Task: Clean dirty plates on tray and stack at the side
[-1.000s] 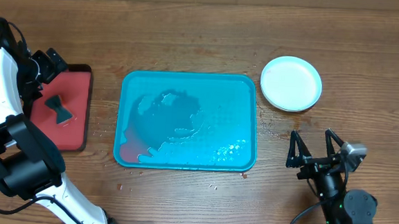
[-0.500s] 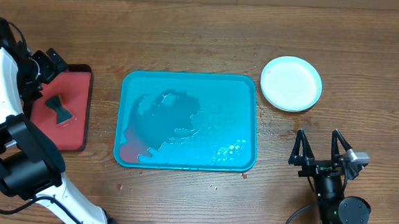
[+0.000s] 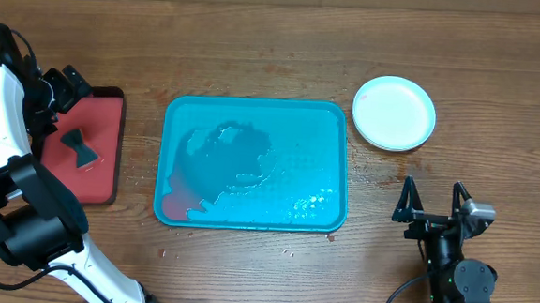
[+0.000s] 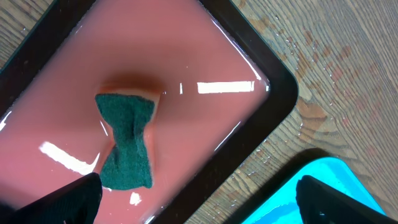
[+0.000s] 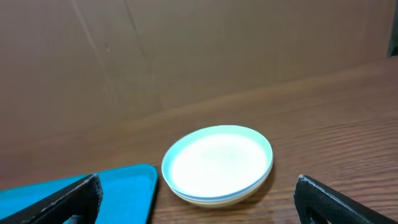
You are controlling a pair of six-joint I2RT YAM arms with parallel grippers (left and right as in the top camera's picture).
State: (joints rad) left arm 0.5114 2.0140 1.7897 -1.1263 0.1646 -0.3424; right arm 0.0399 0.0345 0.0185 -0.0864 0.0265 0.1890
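Observation:
The plates sit stacked on the table to the right of the turquoise tray; the pale mint one is on top, with a white and a yellowish rim below it in the right wrist view. The tray holds only a wet film and a faint red smear at its front left. My right gripper is open and empty, well above the table in front of the stack. My left gripper is open and empty, above the red tray.
A green sponge pinched like a bow lies on the dark-rimmed red tray at the left, also in the left wrist view. Water drops speckle the wood near both trays. A brown wall stands behind the table.
My right gripper has drawn back a little toward the table's front right. The left arm, plates and tray have not moved.

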